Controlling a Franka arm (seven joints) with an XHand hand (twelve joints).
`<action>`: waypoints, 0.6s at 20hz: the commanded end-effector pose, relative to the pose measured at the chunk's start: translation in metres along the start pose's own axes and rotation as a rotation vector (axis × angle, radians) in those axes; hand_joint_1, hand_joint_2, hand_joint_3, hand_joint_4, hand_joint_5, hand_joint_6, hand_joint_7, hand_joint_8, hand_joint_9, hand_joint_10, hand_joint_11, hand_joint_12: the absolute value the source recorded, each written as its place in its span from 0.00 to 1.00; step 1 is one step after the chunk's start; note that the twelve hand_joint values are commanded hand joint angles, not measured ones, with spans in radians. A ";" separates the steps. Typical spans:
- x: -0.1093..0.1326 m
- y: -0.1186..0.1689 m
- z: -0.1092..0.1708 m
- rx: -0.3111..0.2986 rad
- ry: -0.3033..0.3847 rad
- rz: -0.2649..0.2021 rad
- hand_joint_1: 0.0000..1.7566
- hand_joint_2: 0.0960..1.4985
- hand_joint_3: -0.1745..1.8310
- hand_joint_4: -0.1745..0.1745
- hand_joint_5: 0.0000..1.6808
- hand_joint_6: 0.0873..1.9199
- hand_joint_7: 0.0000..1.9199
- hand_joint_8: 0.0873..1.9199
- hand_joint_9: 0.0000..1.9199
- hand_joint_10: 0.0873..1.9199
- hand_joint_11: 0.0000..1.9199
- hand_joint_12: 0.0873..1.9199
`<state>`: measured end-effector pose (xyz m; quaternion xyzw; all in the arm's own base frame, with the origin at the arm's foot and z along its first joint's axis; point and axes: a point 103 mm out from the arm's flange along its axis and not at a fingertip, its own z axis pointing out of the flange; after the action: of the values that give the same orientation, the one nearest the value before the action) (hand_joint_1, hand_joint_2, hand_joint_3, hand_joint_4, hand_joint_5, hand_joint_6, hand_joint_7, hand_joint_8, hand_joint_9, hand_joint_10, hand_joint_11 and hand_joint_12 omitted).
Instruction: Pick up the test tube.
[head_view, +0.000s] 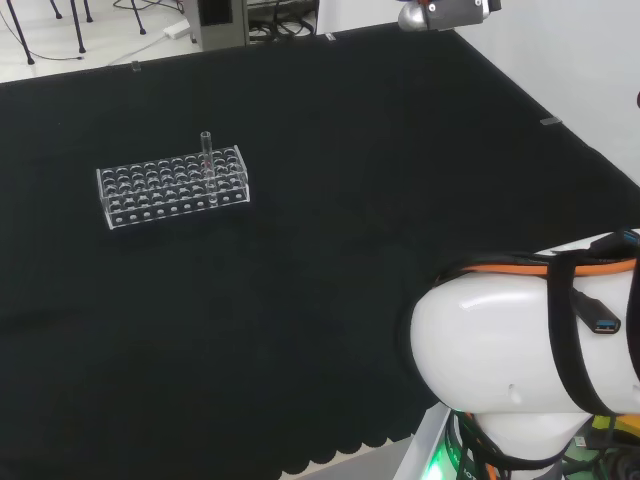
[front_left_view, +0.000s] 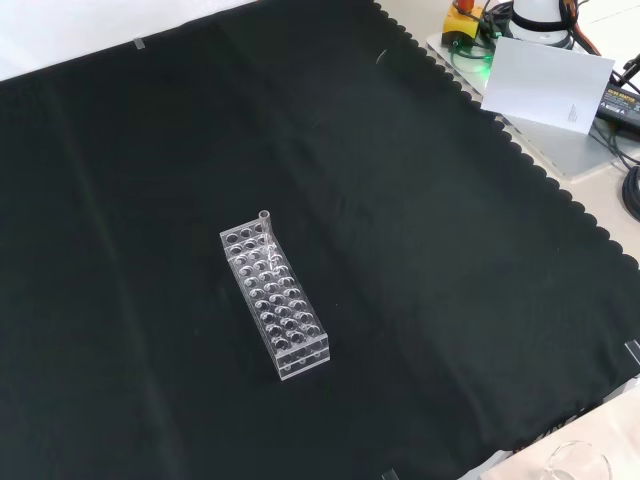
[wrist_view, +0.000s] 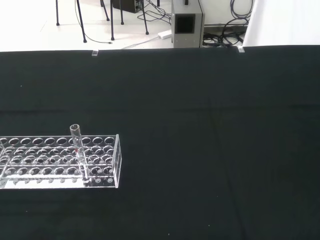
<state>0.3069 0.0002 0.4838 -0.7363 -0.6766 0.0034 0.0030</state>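
In the head view, a clear test tube stands upright in a clear rack, in a hole on the rack's near row near its right end. The rack sits on the black cloth well in from every edge, toward the left half. A white arm link rises at the near right corner. Whether the hand's fingers are open or curled cannot be told.

In the front view, the test tube occupies a hole near the rack's far right corner, with the rack lying near the middle of the cloth. The neighbouring holes look empty, so fingers have room, yet the light rack could likely slide or tip if the tube is pulled at a slant.

In the wrist view, the test tube rises above the rack well ahead of the camera, a red mark on its side. Being clear and thin, it may be misjudged; a low approach could knock the rack's wall, and a pinch off centre might let the glass slip.
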 end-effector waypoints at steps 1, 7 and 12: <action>-0.019 -0.036 -0.028 -0.016 -0.066 0.031 0.47 0.37 0.43 0.32 0.11 0.15 0.08 0.41 0.07 0.47 0.01 0.69; -0.001 -0.006 -0.021 0.013 -0.069 -0.045 0.45 0.40 0.41 0.30 0.11 0.05 0.04 0.39 0.00 0.48 0.00 0.66; 0.025 0.029 -0.002 0.069 -0.073 -0.114 0.45 0.40 0.41 0.30 0.11 0.04 0.03 0.39 0.00 0.48 0.00 0.66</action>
<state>0.2967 -0.0006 0.5032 -0.7252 -0.6879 0.0277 -0.0109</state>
